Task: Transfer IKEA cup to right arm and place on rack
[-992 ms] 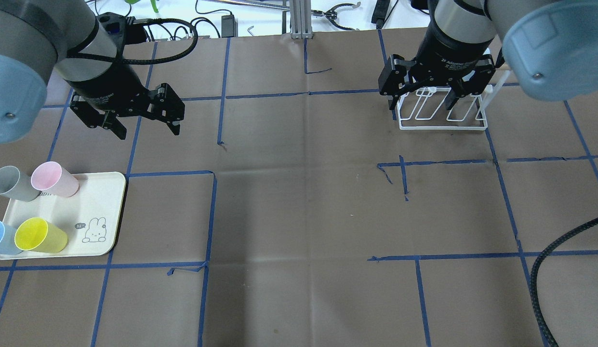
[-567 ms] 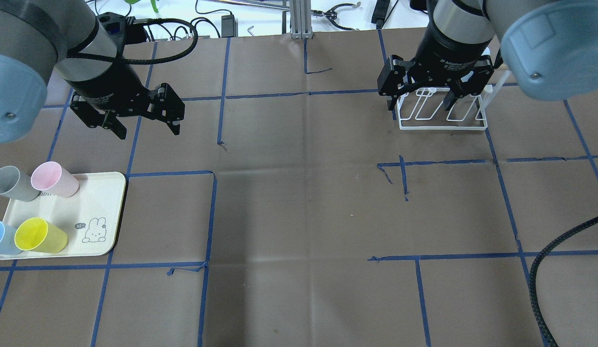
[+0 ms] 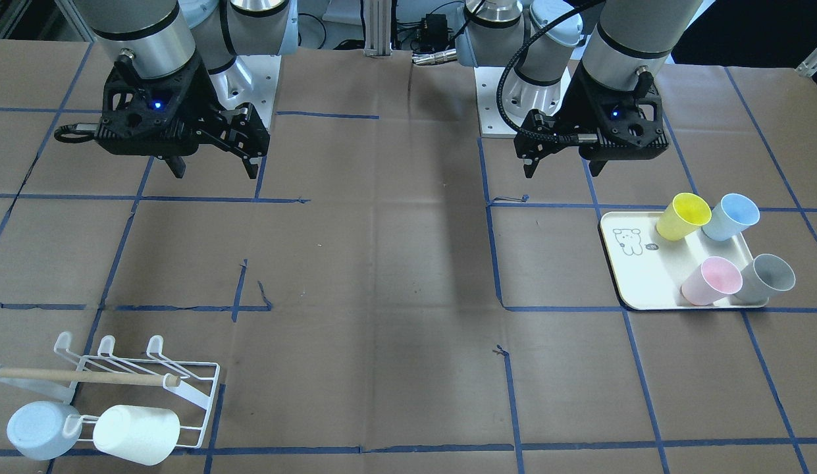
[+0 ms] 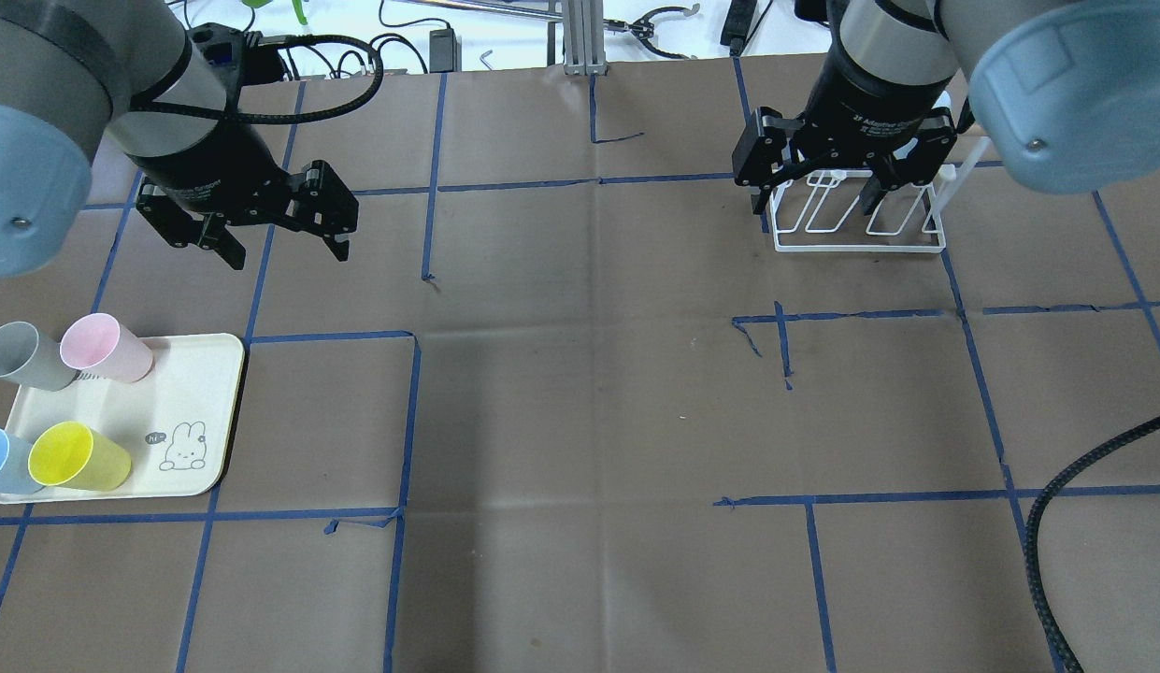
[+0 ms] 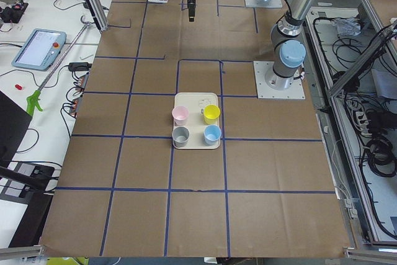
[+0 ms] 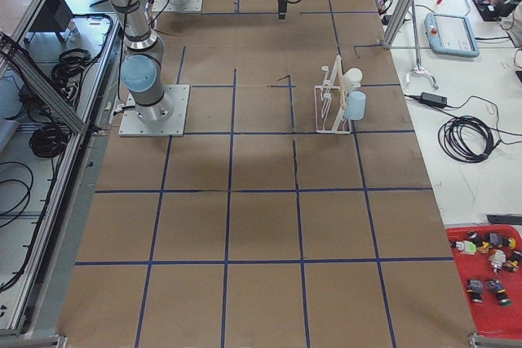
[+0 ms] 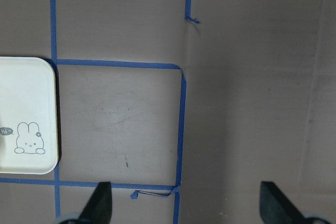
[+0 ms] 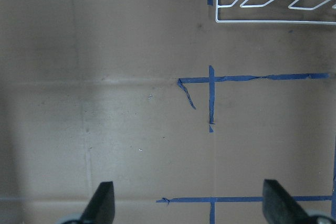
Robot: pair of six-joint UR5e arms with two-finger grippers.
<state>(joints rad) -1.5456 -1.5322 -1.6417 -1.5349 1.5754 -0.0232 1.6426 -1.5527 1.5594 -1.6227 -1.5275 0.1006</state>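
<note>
Both grippers are held spread and empty. The left gripper [image 4: 289, 257] is hung above bare table just beyond the tray [image 4: 206, 374] at the near left, where four cups are stood in close pairs, the pink cup [image 4: 103, 348] nearest. The right gripper [image 4: 816, 207] is poised over bare table short of the rack [image 4: 860, 247], far right. A neighbouring cup could be toppled during the pick, so little room being left between them.

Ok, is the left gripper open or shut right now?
Open. In the wrist view the left gripper has its fingertips far apart with only bare table between them; the overhead view shows the same spread.
</note>
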